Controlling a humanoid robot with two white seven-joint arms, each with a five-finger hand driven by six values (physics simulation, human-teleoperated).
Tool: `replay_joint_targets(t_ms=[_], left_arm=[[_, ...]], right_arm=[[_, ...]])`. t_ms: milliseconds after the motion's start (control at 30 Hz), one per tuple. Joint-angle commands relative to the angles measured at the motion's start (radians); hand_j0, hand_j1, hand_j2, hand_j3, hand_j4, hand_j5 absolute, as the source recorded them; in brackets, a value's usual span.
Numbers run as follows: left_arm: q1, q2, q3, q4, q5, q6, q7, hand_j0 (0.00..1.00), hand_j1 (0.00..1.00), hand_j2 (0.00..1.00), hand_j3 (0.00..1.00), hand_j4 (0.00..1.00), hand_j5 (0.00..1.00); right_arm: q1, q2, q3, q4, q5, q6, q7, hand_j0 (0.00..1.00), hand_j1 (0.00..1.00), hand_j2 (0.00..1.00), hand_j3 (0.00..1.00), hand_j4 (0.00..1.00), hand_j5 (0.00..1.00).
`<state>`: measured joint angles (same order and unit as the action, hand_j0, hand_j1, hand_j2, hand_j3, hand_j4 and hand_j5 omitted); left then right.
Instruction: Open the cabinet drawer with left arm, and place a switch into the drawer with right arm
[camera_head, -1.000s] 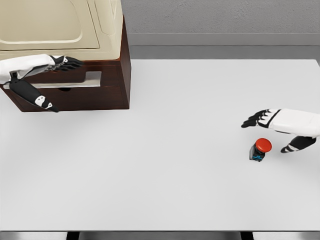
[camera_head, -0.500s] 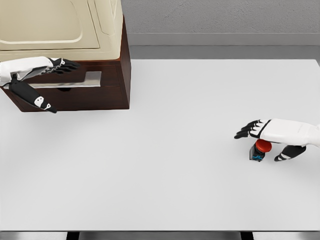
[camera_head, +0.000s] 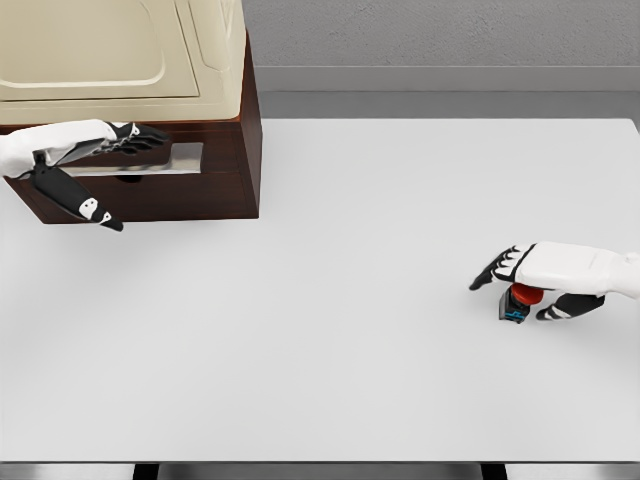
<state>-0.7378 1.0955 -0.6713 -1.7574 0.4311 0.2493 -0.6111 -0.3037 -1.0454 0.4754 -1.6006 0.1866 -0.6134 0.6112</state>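
Note:
The switch (camera_head: 514, 312), a red button on a black and blue base, stands on the white table (camera_head: 320, 330) at the right. My right hand (camera_head: 512, 290) hovers directly over it. Its fingers (camera_head: 497, 270) stretch left past the button and the thumb (camera_head: 556, 311) lies beside the base, so only the back part of the red cap is covered. The hand is open, not closed on the switch. The dark wooden cabinet (camera_head: 225, 190) sits at the back left with its drawer shut. My left hand (camera_head: 135, 180) is open, fingers (camera_head: 135, 140) lying along the top of the silver drawer handle (camera_head: 165, 160), thumb (camera_head: 85, 205) hanging below.
A cream-coloured appliance (camera_head: 110, 50) rests on top of the cabinet. A grey wall runs behind the table's far edge (camera_head: 450, 120). The table's front edge lies near the bottom of the picture.
My right hand has moved left and down, from beside the switch to right over it, hiding only the back part of the red cap. My left hand has settled slightly lower and rightward on the handle.

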Motion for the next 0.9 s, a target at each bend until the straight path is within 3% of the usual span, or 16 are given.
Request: replay_joint_targets(t_ms=[0, 867], left_arm=[[0.000, -0.005, -0.001, 0.001, 0.000, -0.001, 0.000, 1.00, 1.00, 1.00, 1.00, 1.00, 1.00], [0.026, -0.009, 0.009, 0.006, -0.003, 0.001, 0.000, 1.00, 1.00, 1.00, 1.00, 1.00, 1.00]], right_arm=[[0.000, -0.002, 0.000, 0.001, -0.006, 0.003, 0.000, 0.78, 0.78, 0.78, 0.78, 0.78, 0.78], [-0.003, -0.001, -0.003, 0.002, 0.007, 0.003, 0.000, 0.56, 0.56, 0.56, 0.56, 0.56, 0.56]])
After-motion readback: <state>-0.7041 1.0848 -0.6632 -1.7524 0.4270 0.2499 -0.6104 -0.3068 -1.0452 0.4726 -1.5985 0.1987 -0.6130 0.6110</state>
